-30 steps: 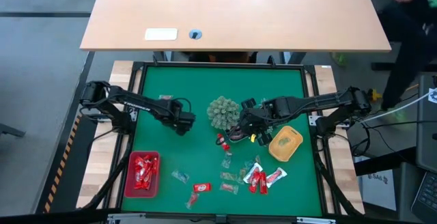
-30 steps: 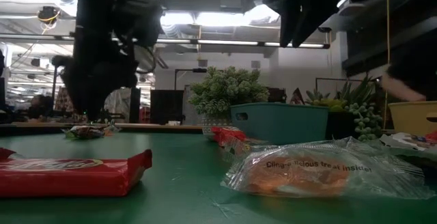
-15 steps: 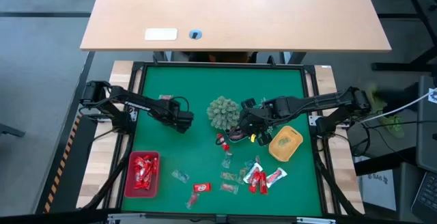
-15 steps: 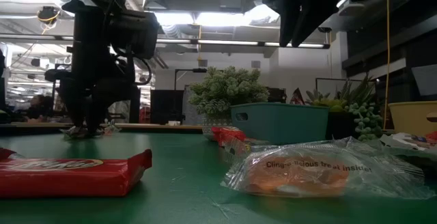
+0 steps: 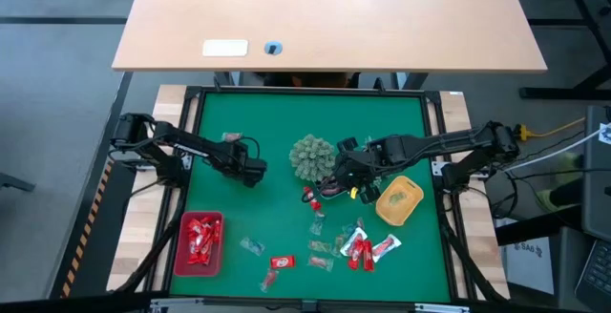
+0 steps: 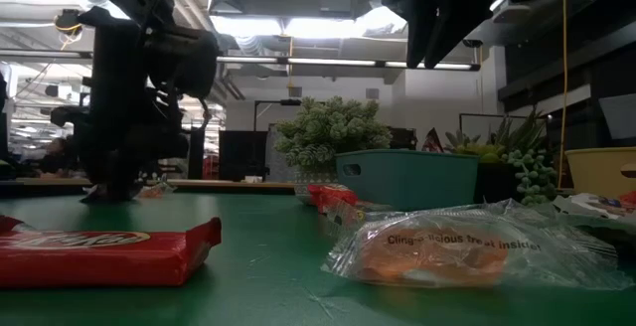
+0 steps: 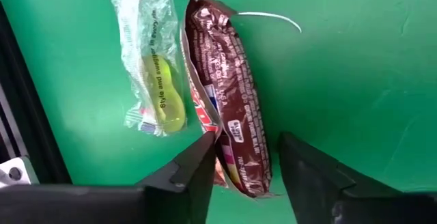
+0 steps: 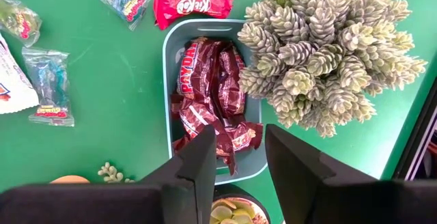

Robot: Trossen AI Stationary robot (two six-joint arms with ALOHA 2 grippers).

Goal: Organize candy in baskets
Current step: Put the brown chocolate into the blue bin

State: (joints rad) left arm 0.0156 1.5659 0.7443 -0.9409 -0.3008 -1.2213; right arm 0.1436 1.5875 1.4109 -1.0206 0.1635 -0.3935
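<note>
Lowered since before, the left gripper (image 7: 244, 166) straddles a brown candy bar (image 7: 229, 94) left of the spiky plant (image 5: 311, 156), fingers apart; closing should not snag the adjacent clear-wrapped sweet (image 7: 156, 67).

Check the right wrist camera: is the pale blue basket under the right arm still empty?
No. The pale blue basket already holds several dark brown candy bars, piled inside it beside the green spiky plant.

Two black jointed arms, thin cables along them, blunt matte dark jaws
</note>
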